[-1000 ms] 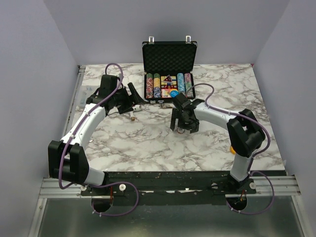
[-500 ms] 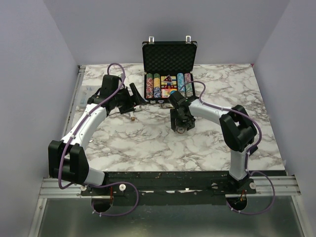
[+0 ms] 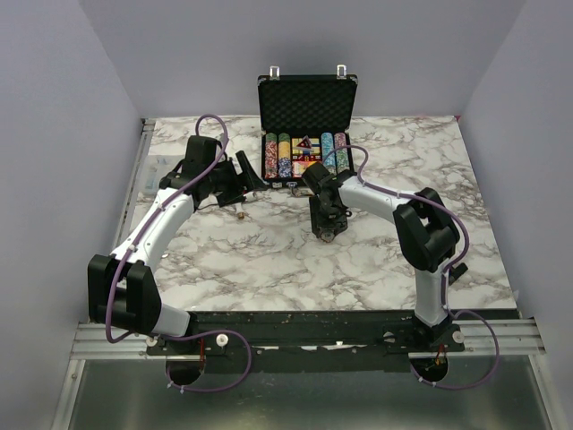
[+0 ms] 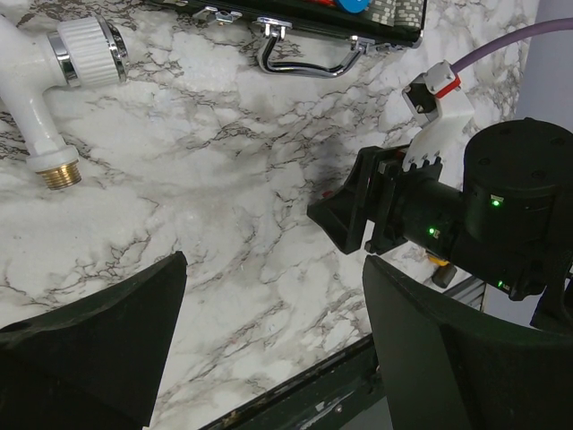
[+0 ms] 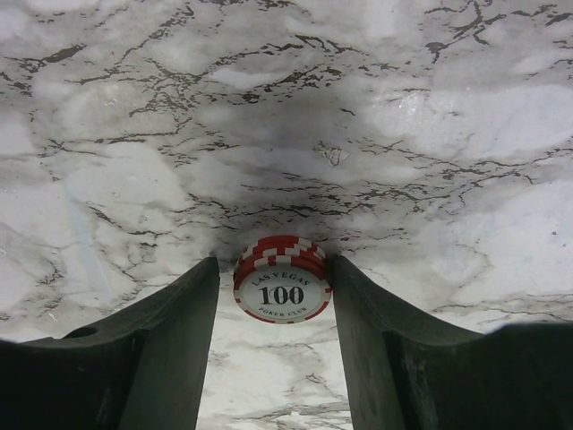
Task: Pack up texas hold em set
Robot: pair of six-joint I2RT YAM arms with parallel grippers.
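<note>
My right tool [image 5: 274,267] sits around the little red chip stack [image 5: 281,288], gripping or not I can't tell; it looks light, hard and slippery, so I'd pinch its sides.

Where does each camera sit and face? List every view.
Top external: above and behind the bases, looking down on the marble table, the open briefcase, the left arm and right arm.
Left wrist: on the left arm, looking across the table at a white pipe fitting, the briefcase handle and the right arm; open left claw below.
Right wrist: looking straight down at a red 100 chip between the fingers of the right claw.
Shared: top and left wrist both show the briefcase and right arm.
</note>
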